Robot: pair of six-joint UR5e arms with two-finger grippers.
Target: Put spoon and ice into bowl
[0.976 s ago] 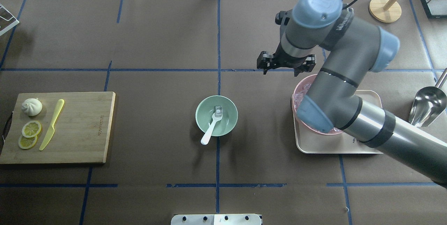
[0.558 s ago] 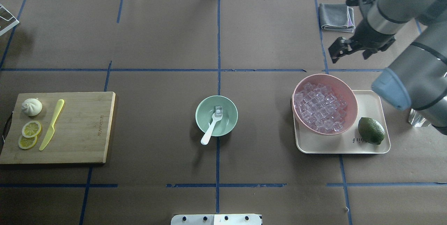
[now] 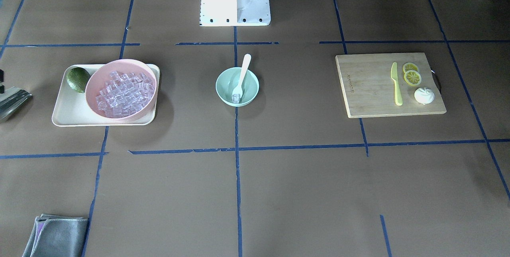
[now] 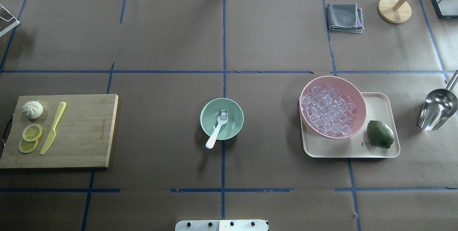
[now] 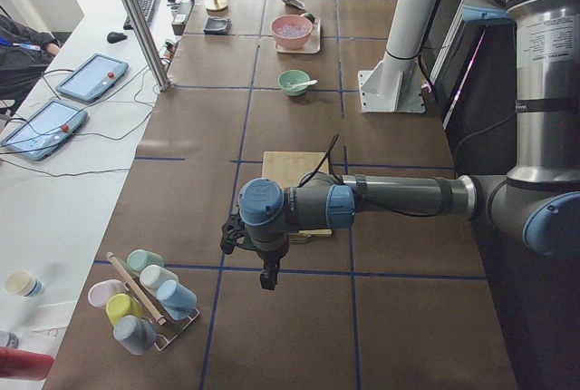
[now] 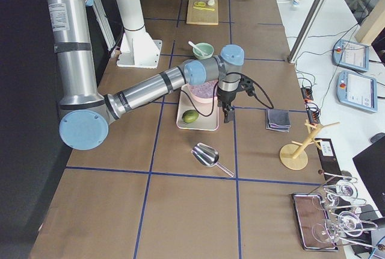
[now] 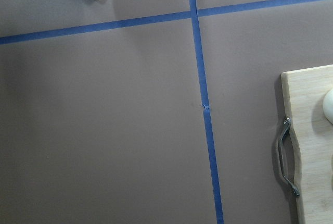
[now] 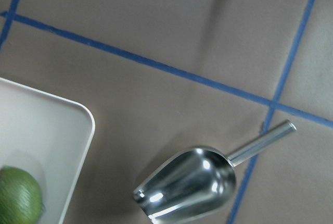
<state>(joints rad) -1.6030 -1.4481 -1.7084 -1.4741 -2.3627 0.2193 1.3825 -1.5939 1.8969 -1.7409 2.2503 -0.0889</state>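
Observation:
The mint-green bowl (image 4: 205, 116) stands at the table's middle. The white spoon (image 4: 215, 132) lies in it, scoop inside and handle over the near rim. One clear ice cube (image 4: 223, 113) sits at the spoon's scoop. The front view shows the same bowl (image 3: 223, 85), spoon (image 3: 244, 69) and ice (image 3: 236, 98). Neither arm shows in the overhead view. My left gripper (image 5: 267, 277) hangs past the cutting board in the left side view. My right gripper (image 6: 227, 114) hangs beside the tray in the right side view. Both are open.
A pink bowl (image 4: 359, 98) full of ice cubes and a lime (image 4: 380, 134) sit on a cream tray (image 4: 379, 105). A metal scoop (image 4: 438, 109) lies at the right. A cutting board (image 4: 82, 130) with a yellow knife (image 4: 53, 127) lies at the left.
My right arm has swung from over the pink bowl to the right and out of the overhead view. The spoon and ice in the green bowl have not moved.

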